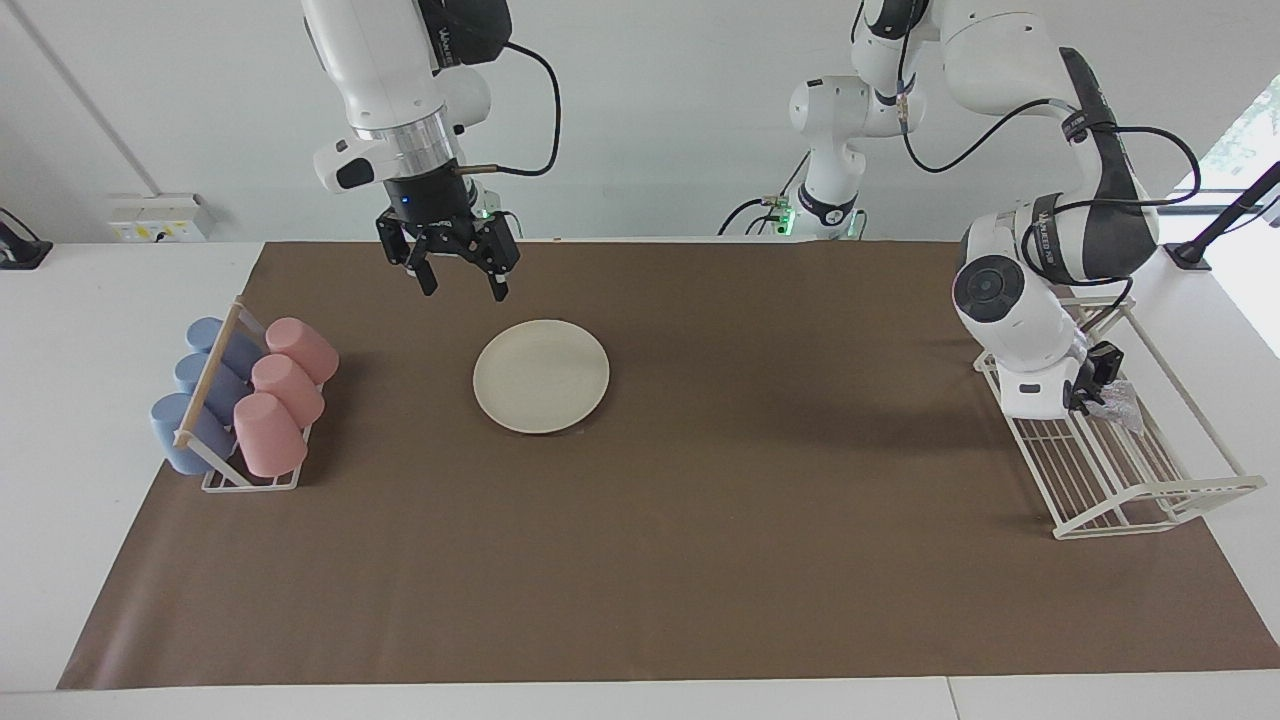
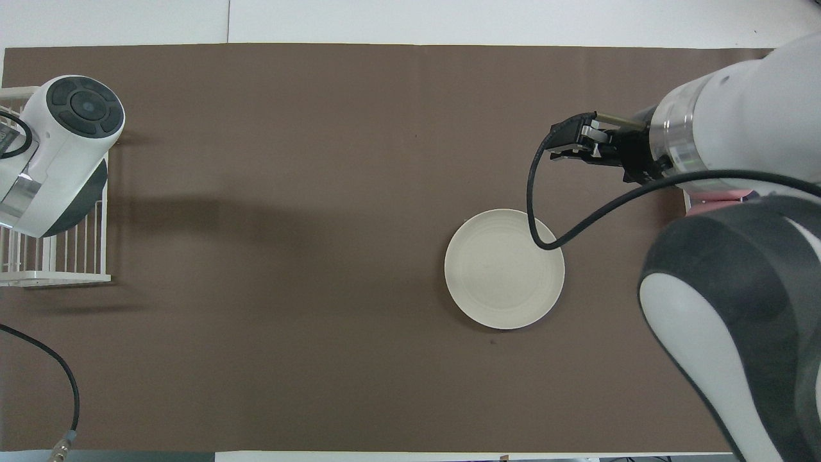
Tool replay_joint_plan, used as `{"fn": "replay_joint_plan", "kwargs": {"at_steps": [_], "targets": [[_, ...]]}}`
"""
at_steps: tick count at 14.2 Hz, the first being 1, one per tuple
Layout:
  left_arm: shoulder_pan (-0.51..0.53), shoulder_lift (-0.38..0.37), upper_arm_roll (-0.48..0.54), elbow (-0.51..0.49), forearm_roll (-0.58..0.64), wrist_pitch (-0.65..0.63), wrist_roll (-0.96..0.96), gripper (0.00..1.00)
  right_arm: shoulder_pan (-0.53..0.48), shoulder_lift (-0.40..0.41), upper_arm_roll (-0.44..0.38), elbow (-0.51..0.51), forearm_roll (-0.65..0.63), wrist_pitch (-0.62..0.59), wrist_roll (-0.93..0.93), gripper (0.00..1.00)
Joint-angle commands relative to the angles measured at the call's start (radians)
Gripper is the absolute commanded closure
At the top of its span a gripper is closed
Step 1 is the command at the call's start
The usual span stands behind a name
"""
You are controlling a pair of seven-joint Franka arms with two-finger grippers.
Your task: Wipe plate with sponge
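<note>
Facing the robots, we see the right gripper (image 1: 462, 277) hanging with fingers spread above bare tabletop (image 1: 700, 500) beside the plate (image 1: 541, 376). The left gripper (image 1: 1095, 385) is down in the wire rack (image 1: 1130, 470), at the sponge (image 1: 1118, 402); we cannot tell its grip. From overhead, the left arm hides that gripper and sponge; the plate (image 2: 505, 269) has open room all round.

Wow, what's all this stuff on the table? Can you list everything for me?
plate: one, cream-white, on the brown mat, toward the right arm's end.
sponge: one, silvery-grey, in the wire rack at the left gripper.
cups: three pink, three blue, lying in a small rack at the right arm's end.
wire rack: one, white, at the left arm's end.
right gripper: black, open, raised beside the plate.
left gripper: black, down in the wire rack at the sponge.
</note>
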Motion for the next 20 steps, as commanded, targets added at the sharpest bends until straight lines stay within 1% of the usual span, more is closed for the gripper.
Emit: {"fn": "replay_joint_plan", "kwargs": {"at_steps": [1,2,3,4,5,6,8,9,10,12,13,15,17,20], "targets": [[0.008,-0.008,-0.002,0.010,-0.011,0.016,-0.014,1.00,0.003,0.263,-0.001,0.385,-0.035,-0.163,0.016,0.00],[0.008,-0.011,-0.002,0.021,-0.036,0.012,-0.011,1.00,0.020,0.294,-0.006,0.428,-0.036,-0.180,0.017,0.00],[0.008,-0.015,-0.002,0.036,-0.056,0.001,-0.007,1.00,0.038,0.298,-0.007,0.436,-0.039,-0.181,0.051,0.00],[0.008,-0.018,-0.002,0.059,-0.079,-0.023,-0.004,1.00,0.073,0.293,-0.009,0.433,-0.024,-0.187,0.210,0.00],[0.007,-0.020,-0.002,0.093,-0.117,-0.061,-0.003,1.00,0.102,0.282,0.002,0.426,-0.006,-0.179,0.491,0.00],[0.002,-0.020,-0.002,0.125,-0.154,-0.095,-0.001,1.00,0.132,0.281,0.005,0.419,0.019,-0.167,0.664,0.00],[-0.010,-0.020,-0.002,0.192,-0.239,-0.186,0.003,1.00,0.225,0.279,-0.003,0.400,-0.013,-0.170,0.689,0.00],[-0.016,-0.020,-0.005,0.222,-0.276,-0.221,0.014,1.00,0.239,0.269,-0.006,0.380,-0.036,-0.183,0.692,0.00],[-0.015,-0.023,-0.009,0.251,-0.328,-0.249,0.050,1.00,0.242,0.259,-0.001,0.375,-0.039,-0.214,0.736,0.00],[-0.004,-0.049,-0.008,0.297,-0.434,-0.321,0.176,1.00,0.244,0.249,0.005,0.357,-0.021,-0.227,0.927,0.00],[-0.001,-0.066,0.001,0.320,-0.497,-0.364,0.242,1.00,0.251,0.241,0.005,0.341,-0.006,-0.228,0.992,0.00],[0.021,-0.087,0.006,0.361,-0.621,-0.451,0.321,1.00,0.293,0.215,0.003,0.292,-0.002,-0.224,1.087,0.00],[0.028,-0.087,0.006,0.429,-0.735,-0.551,0.385,1.00,0.331,0.190,0.005,0.234,-0.001,-0.196,1.210,0.00],[0.028,-0.103,0.006,0.452,-0.853,-0.670,0.488,1.00,0.347,0.178,0.005,0.203,0.022,-0.155,1.359,0.00]]}}
